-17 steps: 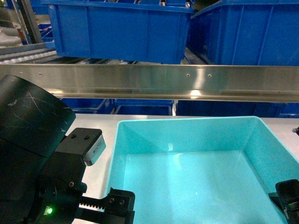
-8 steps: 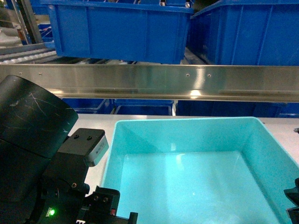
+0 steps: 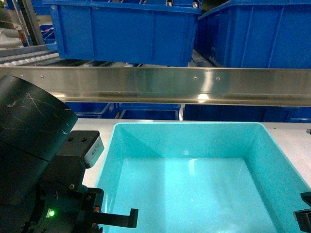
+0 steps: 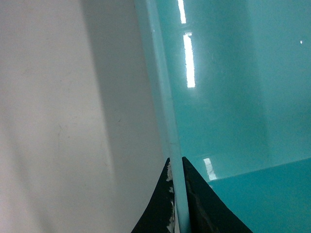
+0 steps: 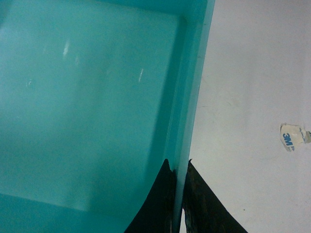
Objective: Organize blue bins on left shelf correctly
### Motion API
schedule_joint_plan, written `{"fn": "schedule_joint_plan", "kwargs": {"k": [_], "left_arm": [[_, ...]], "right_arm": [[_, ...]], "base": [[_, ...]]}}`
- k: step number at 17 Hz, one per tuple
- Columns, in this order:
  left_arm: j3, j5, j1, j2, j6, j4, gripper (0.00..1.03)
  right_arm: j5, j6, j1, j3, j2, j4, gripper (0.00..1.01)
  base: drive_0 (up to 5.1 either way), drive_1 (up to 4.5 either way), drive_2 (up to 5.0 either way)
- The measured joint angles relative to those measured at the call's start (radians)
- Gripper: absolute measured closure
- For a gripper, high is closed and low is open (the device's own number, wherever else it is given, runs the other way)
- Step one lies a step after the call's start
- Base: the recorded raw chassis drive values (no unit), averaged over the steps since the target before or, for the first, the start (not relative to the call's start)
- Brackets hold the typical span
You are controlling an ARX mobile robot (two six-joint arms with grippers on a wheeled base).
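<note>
A light turquoise blue bin [image 3: 194, 184] fills the lower head view, below the left shelf's steel front beam [image 3: 155, 85]. My left gripper [image 3: 118, 218] is shut on the bin's left wall. In the left wrist view the thin rim [image 4: 165, 97] runs between the two black fingertips of the left gripper [image 4: 176, 162]. My right gripper [image 3: 303, 213] holds the right wall. In the right wrist view the right gripper [image 5: 178, 165] is shut with the wall [image 5: 194, 73] pinched between its fingers. The bin [image 5: 87, 97] holds nothing.
Two royal-blue crates [image 3: 121, 31] [image 3: 257, 34] stand on the tier above the beam, with more behind the turquoise bin. White rollers [image 3: 24, 56] show at the far left. The white surface [image 5: 243, 97] beside the bin carries a scrap of 3M tape [image 5: 291, 137].
In the head view the bin has shifted left and looks larger. Both grippers have closed, now holding its walls.
</note>
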Motion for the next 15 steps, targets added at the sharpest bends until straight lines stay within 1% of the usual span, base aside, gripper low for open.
{"fn": "schedule_joint_plan", "kwargs": {"k": [1, 3, 4, 7, 9, 12, 15], "left_arm": [[0.000, 0.000, 0.000, 0.000, 0.000, 0.000, 1.01], [0.000, 0.000, -0.001, -0.003, 0.002, -0.001, 1.01], [-0.008, -0.008, -0.009, -0.042, 0.002, -0.031, 1.01], [-0.007, -0.043, -0.018, -0.144, 0.000, -0.055, 1.01], [-0.002, -0.056, -0.018, -0.187, 0.001, -0.073, 1.01], [0.000, -0.078, -0.017, -0.190, 0.001, -0.065, 1.01], [0.000, -0.078, -0.016, -0.191, 0.001, -0.066, 1.01]], "right_arm": [[-0.005, 0.001, 0.000, -0.001, -0.002, -0.003, 0.99], [-0.005, 0.014, -0.001, -0.008, -0.014, -0.005, 0.99], [-0.006, 0.022, 0.010, -0.008, -0.079, -0.048, 0.99], [-0.007, 0.029, 0.013, 0.003, -0.180, -0.087, 0.99], [-0.005, 0.033, 0.022, 0.014, -0.232, -0.111, 0.99], [-0.006, 0.033, 0.032, 0.014, -0.251, -0.060, 0.99], [-0.006, 0.033, 0.032, 0.014, -0.251, -0.066, 0.99]], "base": [[0.0, 0.00, 0.0], [0.0, 0.00, 0.0], [0.0, 0.00, 0.0], [0.0, 0.00, 0.0], [0.0, 0.00, 0.0], [0.0, 0.00, 0.0], [0.0, 0.00, 0.0]]}}
